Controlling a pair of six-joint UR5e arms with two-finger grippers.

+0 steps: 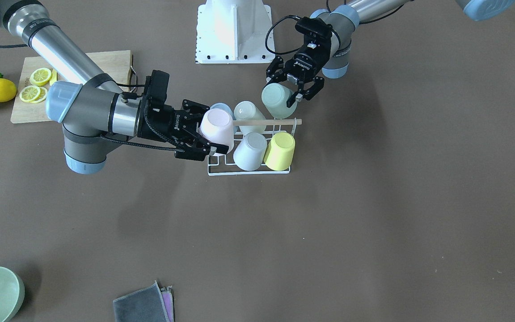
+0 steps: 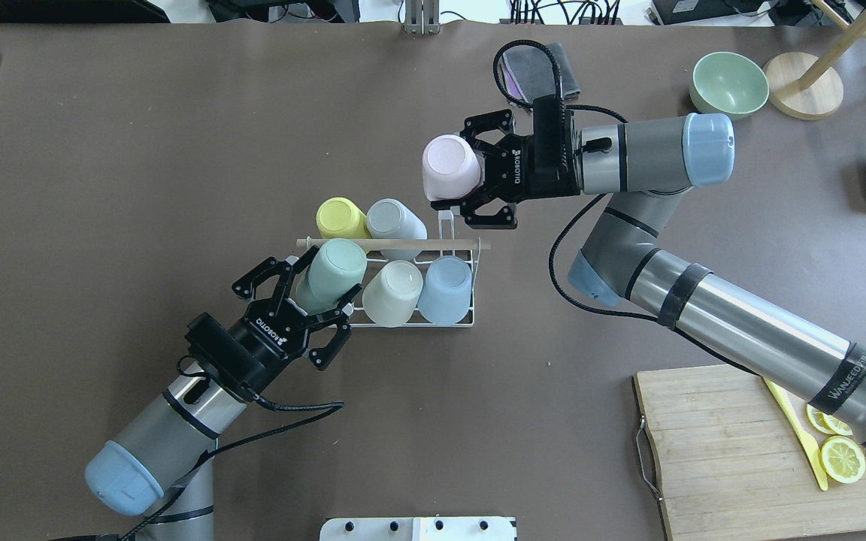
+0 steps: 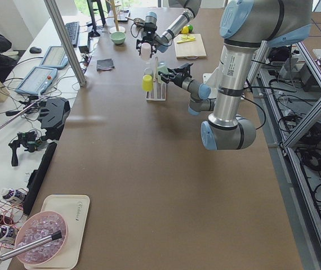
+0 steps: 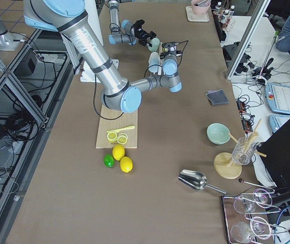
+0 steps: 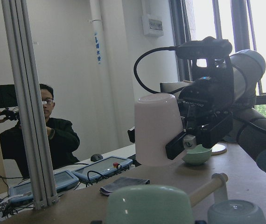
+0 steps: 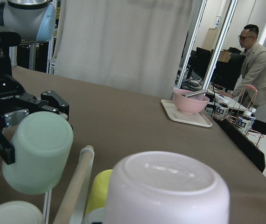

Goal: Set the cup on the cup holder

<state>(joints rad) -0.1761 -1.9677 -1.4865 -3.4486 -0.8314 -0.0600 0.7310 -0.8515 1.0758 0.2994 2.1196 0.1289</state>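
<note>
Two robot arms meet at a white wire cup holder (image 1: 221, 166) near the middle of a brown table (image 2: 177, 150). The right arm (image 2: 741, 330) reaches in from the near right, folds sharply at the elbow and holds its wrist level, pointing left. The right gripper (image 2: 461, 174) pinches a pink cup (image 2: 444, 161) by its sides, bottom up and tilted, raised above the holder's far right corner. The left arm (image 2: 170, 421) slants from the near left toward the far right. The left gripper (image 2: 322, 285) has its fingers clasped around a mint green cup (image 2: 339, 263), which leans bottom up at the holder's near left end, just beside the wooden rod (image 2: 403, 244). A yellow cup (image 2: 340, 218), a grey cup (image 2: 395, 219), a cream cup (image 2: 393, 291) and a pale blue cup (image 2: 446, 289) sit upturned on the other prongs
</note>
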